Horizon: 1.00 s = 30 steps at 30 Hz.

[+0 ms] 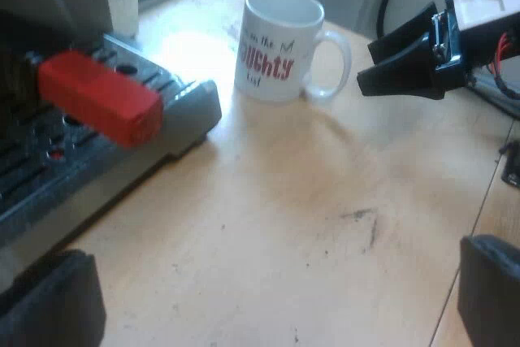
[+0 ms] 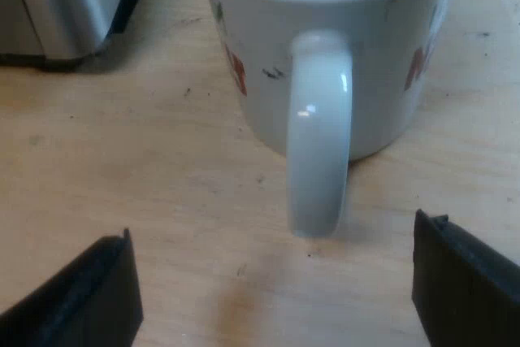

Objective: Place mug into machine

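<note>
Since the mug [image 2: 325, 46] looks like glazed ceramic, we judge it stiff, fairly heavy for its size, slick on its smooth wall, and apt to chip if it knocks the metal of the espresso machine [image 1: 49, 176]. It stands upright and empty on the tabletop [image 1: 309, 209], just beside the machine's drip tray [image 1: 175, 107] and not yet on it. Taking the mug as the centre of a dial with our right claw [image 2: 276, 282] at six o'clock, the loop handle [image 2: 318, 136] points straight to six and the tray's corner lies at about ten. We think the loop handle is the best hold. Pinched across its flat sides it should not turn, whereas the round body is wide and slippery.

Our right claw is spread wide, one finger on each side of the loop handle, near it but touching and carrying nothing. It points at the mug, tilted a little downward. Our left claw [image 1: 268, 298] hangs well apart from the mug, also wide open and empty, above the tabletop, with the holder's red end [image 1: 101, 95] near it at the machine's front.
</note>
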Available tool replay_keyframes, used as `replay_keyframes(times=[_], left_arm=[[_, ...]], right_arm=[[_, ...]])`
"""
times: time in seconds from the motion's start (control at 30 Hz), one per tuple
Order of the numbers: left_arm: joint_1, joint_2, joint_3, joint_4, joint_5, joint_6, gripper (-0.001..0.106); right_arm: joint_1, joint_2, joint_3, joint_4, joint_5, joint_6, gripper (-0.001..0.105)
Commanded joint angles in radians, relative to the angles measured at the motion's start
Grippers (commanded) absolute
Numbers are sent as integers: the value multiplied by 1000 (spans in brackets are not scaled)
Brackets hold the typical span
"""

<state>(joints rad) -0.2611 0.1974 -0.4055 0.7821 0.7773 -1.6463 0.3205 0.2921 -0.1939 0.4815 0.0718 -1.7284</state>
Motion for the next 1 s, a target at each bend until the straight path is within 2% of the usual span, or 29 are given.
replay_keyframes(times=[0.03,0.13,0.27,0.47,1.0], left_arm=[[-3,38,0,-11,-4,8,91],[-3,81,0,-11,-4,7,91],[-3,136,0,-11,-4,7,91],[-3,201,0,-11,-2,45,91],[-3,216,0,-11,-2,59,91]], right_arm=[[0,-2,33,-94,8,3,71],[0,-2,62,-142,50,3,71],[0,-2,95,-209,51,3,71],[0,15,134,-294,70,3,71],[0,317,151,-560,91,3,71]])
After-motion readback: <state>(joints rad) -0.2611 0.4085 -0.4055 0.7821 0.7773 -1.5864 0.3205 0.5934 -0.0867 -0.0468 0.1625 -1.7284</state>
